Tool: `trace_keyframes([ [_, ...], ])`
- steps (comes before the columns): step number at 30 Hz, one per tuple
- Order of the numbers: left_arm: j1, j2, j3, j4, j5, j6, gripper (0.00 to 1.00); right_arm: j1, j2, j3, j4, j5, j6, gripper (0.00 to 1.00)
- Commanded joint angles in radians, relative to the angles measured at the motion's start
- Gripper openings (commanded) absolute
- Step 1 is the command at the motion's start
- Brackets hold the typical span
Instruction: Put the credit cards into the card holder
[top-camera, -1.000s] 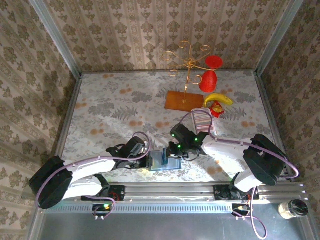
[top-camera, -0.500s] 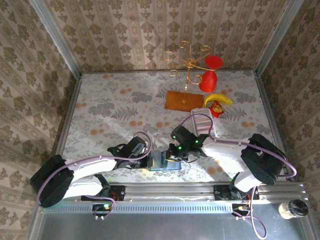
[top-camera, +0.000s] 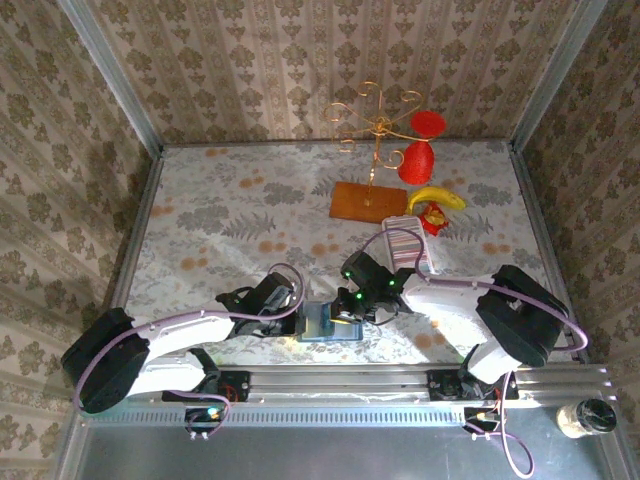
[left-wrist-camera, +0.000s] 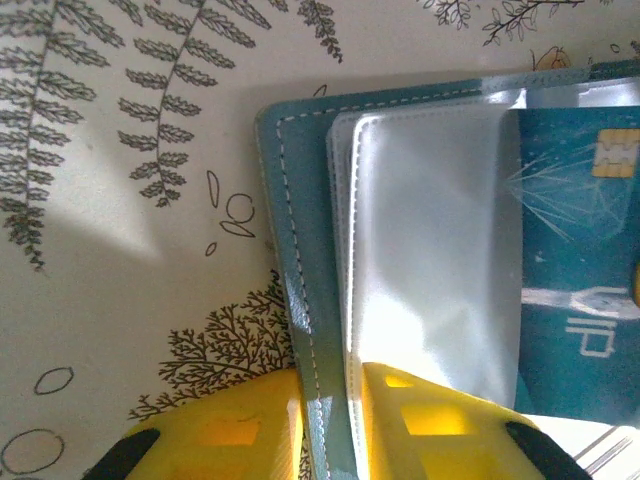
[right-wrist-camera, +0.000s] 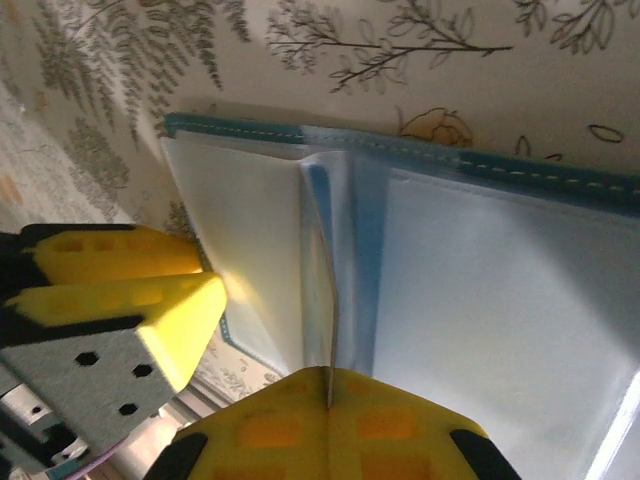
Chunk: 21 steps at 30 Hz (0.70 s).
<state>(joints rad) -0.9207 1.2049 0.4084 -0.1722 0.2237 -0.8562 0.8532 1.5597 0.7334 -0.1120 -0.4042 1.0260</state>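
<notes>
1. The bench (top-camera: 200, 230) is covered with a pale cloth printed with grey ferns and orange blossoms. Damask wallpaper (top-camera: 250, 70) closes it in on three sides, with metal posts (top-camera: 110, 80) running up the back corners.
2. Toward the back right are a gold wire stand (top-camera: 375, 125), an orange-brown board (top-camera: 367, 202) at its foot, a banana (top-camera: 437, 197) and a striped tray (top-camera: 405, 243).
3. The card holder (left-wrist-camera: 290, 200) lies open near the bench's front edge, between the two arms, with its clear sleeves facing up. A teal card (left-wrist-camera: 575, 260) sits inside one sleeve.
4. The left tool (left-wrist-camera: 325, 400) is open around the holder's stitched cover edge, one yellow finger on each side.
5. The right tool (right-wrist-camera: 328, 400) is pressed together on a thin pale sheet (right-wrist-camera: 322, 270) standing on edge at the holder's fold. Whether that is a card or a sleeve cannot be told.
</notes>
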Motion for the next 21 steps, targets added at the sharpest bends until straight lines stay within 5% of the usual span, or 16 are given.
trace_keyframes([
  [1, -0.021, 0.036, -0.020, 0.020, -0.001, 0.016, 0.22, 0.005, 0.049, 0.021, -0.051, 0.002, -0.012, 0.09],
  [21, -0.031, 0.012, -0.040, 0.019, -0.012, 0.006, 0.21, 0.034, 0.098, 0.133, -0.219, 0.079, -0.108, 0.08],
])
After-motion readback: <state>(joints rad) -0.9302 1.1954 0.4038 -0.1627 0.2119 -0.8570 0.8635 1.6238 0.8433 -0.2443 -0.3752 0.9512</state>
